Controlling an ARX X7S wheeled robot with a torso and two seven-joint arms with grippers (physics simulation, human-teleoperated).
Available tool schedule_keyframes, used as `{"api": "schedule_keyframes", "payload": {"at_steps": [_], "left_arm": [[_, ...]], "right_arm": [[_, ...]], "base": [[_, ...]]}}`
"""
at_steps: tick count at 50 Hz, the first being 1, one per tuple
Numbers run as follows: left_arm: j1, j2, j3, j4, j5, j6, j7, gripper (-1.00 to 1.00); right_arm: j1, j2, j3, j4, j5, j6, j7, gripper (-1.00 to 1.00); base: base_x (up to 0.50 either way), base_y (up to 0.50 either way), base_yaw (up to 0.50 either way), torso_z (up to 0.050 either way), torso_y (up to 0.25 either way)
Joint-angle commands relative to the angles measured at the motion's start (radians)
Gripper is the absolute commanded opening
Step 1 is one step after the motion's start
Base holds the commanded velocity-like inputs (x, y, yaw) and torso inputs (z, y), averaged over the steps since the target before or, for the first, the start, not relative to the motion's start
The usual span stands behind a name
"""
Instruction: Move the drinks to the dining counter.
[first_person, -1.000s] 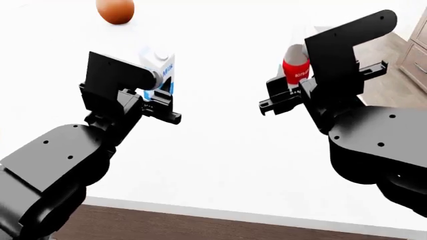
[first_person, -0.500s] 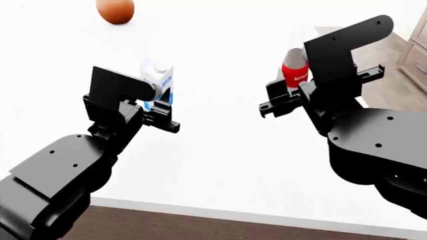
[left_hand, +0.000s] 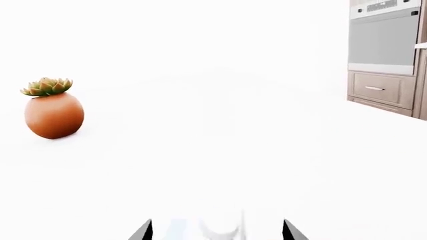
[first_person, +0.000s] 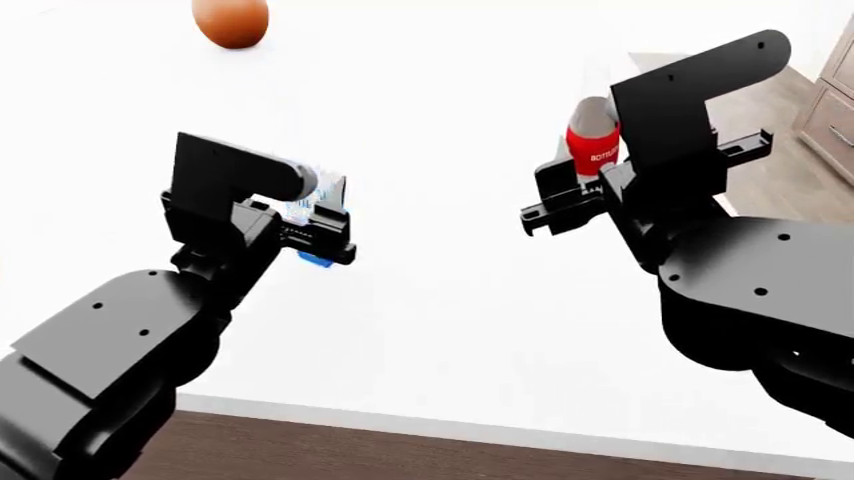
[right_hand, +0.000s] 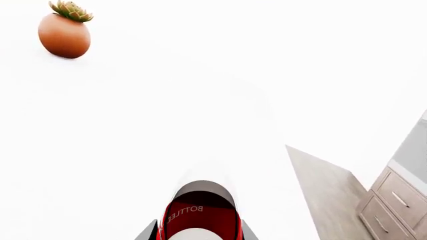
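We've got both drinks at the plain bright white counter (first_person: 441, 310). Left claw (first_person: 315, 236) is open around the white-and-blue milk carton (first_person: 322, 195), near the top. Right claw (first_person: 571, 200) pinches the red-labelled bottle (first_person: 593, 138), upright. Best we lower the bottle straight, keep it vertical, spread only once its base sits flat. Orange-brown egg-shaped succulent pot (first_person: 230, 22) sits well apart at the far side; no obstruction. Wood cabinets (right_hand: 393, 200) off to the right.

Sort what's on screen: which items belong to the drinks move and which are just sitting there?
Job items:
- milk carton, on the counter between the left gripper's open fingers
- red-labelled bottle, in the right gripper
- dining counter

Just lying about:
- orange-brown potted succulent
- wall oven
- wooden drawers
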Motion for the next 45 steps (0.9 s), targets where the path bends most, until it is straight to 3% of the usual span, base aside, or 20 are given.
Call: {"api": "schedule_keyframes", "payload": {"at_steps": [1,21,45], "left_arm": [[-0.001,-0.005,-0.01,0.015,-0.012,-0.004,-0.005,1.0],[0.011,-0.023,-0.027,0.037,-0.032,-0.01,-0.011,1.0],[0.036,-0.046,-0.175,0.218,-0.256,-0.081,-0.021,1.0]], "right_arm": [[0.006,0.005,0.01,-0.009,-0.02,0.006,0.0,-1.0],[0.003,0.003,0.007,-0.005,-0.018,0.002,-0.001,-1.0],[-0.047,-0.05,-0.054,0.087,-0.09,-0.057,-0.065,-1.0]], "base": [[0.0,0.0,0.0,0.0,0.0],[0.0,0.0,0.0,0.001,0.0],[0.0,0.0,0.0,0.0,0.0]]}}
